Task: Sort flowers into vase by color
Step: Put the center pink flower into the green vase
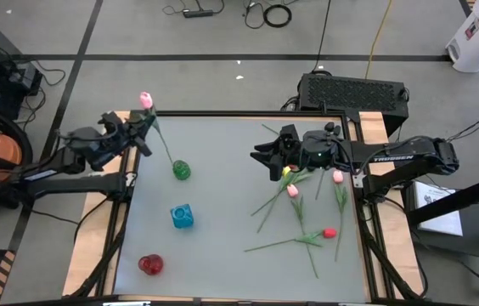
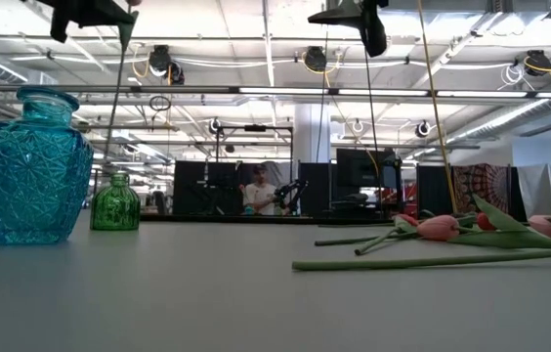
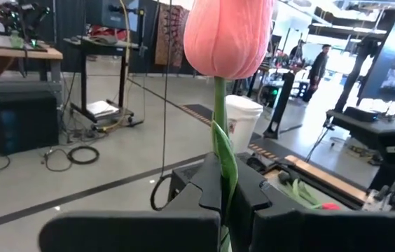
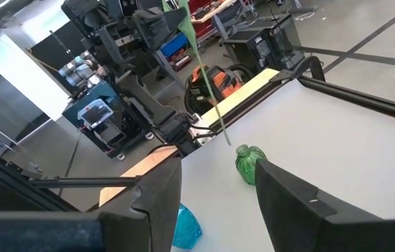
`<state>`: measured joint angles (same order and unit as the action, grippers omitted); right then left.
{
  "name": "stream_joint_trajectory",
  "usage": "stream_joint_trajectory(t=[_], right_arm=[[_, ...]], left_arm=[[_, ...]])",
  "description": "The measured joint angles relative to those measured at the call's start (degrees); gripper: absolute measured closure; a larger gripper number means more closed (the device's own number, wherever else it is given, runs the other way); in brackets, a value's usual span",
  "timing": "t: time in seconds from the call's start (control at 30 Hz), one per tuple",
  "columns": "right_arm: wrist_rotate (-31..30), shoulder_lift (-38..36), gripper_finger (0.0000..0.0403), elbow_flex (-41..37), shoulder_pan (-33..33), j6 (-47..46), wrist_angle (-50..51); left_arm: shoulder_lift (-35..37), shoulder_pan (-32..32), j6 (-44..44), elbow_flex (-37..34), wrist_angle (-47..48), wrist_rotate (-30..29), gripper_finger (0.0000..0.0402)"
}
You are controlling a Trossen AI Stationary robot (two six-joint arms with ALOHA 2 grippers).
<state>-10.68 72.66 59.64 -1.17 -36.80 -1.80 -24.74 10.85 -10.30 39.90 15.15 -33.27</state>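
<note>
Left tool [image 1: 143,124] is clamped on the stem of a pink tulip [image 1: 146,100], bud up, held high near the worktop's [image 1: 222,255] far left corner. The stem slants down toward the green vase [image 1: 181,170]; its lower end looks to be at or just above the mouth, but I cannot tell whether it has entered.

Right tool [image 1: 267,155] hangs with fingers apart and nothing between them, above the far end of the loose tulips [image 1: 299,217] lying on the right half of the worktop. The blue vase [image 1: 182,216] and red vase [image 1: 150,264] stand nearer the front, left of centre.

Step in hand, as judged: seat the pink stem in the green vase.
- Narrow neck: bring the stem closer to vertical over the mouth before lowering, or the tip may catch the rim and tip the vase.
- Lower slowly; release only when the stem is well inside.

Room:
- Left tool is close to the far left edge.
- Open worktop lies between the vases and the tulip pile.
- Arms are well apart.
</note>
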Motion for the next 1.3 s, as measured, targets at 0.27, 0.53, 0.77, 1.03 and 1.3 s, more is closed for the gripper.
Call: stream_joint_trajectory(t=[0.27,0.53,0.77,1.03,1.3], right_arm=[[0.02,0.0,0.0229,0.0,0.0,-0.04,-0.02],[0.04,0.0,0.0229,0.0,0.0,-0.04,-0.02],[0.04,0.0,0.0229,0.0,0.0,0.06,-0.02],[0.05,0.0,0.0229,0.0,0.0,0.18,-0.02],[0.07,0.0,0.0229,0.0,0.0,0.4,-0.02]], left_arm=[[-3.91,0.02,3.04,0.0,-4.41,-1.97,0.04],[-5.73,0.0,1.72,0.02,-4.26,-2.04,0.04],[-7.2,0.0,1.72,0.02,-3.66,-2.08,0.04],[-8.63,0.02,1.63,0.02,-3.7,-2.08,0.04],[-10.1,0.01,1.59,0.02,-3.74,-2.08,0.04]])
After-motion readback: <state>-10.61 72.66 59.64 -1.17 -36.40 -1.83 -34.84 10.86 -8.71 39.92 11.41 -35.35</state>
